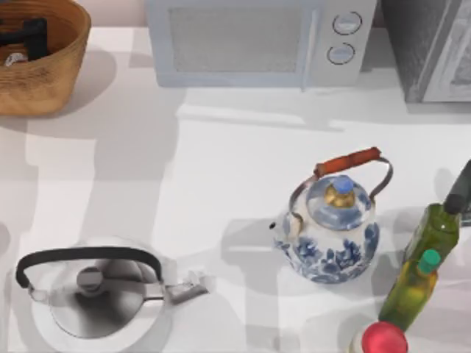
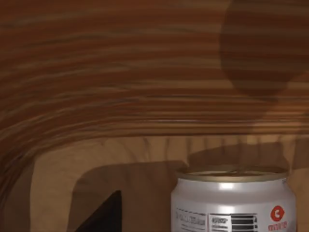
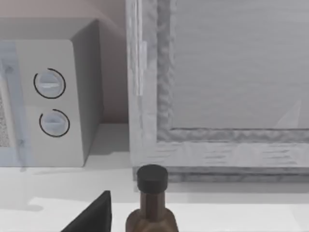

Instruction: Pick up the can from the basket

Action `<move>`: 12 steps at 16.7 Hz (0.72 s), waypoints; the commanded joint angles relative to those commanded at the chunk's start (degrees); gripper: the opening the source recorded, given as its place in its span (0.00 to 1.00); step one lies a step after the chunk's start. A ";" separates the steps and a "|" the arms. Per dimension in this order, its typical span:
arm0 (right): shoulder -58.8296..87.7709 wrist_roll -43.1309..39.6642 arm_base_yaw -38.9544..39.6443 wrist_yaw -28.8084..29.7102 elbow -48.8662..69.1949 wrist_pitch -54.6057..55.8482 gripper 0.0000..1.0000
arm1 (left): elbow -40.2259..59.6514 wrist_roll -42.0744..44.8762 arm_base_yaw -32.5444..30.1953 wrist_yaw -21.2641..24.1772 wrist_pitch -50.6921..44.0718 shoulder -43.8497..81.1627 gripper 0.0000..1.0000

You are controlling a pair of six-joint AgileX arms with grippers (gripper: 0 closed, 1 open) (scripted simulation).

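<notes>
— Jaws first: what are they doing?

— On the left gripper (image 1: pixel 24 34) I cannot tell whether the jaws are open or closed. It is down inside the basket (image 1: pixel 62 51), below the rim, a dark shape against the weave. Nothing shows whether it grips anything.

— And the can?

— The can (image 1: pixel 14 59) is in the basket too, just beside those jaws, a small silvery glint in the top view. The left wrist view has the can (image 2: pixel 234 203) close in front of the jaws: white-silver side, gold-rimmed end, a barcode and a small red mark. Behind it, farther from the jaws, curves the basket's ribbed orange-brown wall (image 2: pixel 120 72). Whether the jaws touch the can, I cannot tell.

— The other arm?

— The right gripper (image 1: pixel 459 193) is parked at the table's right edge; its jaws I cannot judge either. Directly under them is a green bottle (image 1: pixel 434 232) with a black cap (image 3: pixel 152 178). A second green bottle (image 1: pixel 410 290) and a white container with a red top (image 1: pixel 383 340) stand just beside that.

— Anything else?

— Well apart from both sets of jaws: a blue-and-white kettle (image 1: pixel 331 235), a steel kettle (image 1: pixel 96 294) and, along the back, a microwave (image 1: pixel 257 40).
</notes>
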 joint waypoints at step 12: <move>0.00 0.00 0.00 0.00 0.00 0.00 1.00 | 0.00 0.00 0.00 0.00 0.00 0.00 0.17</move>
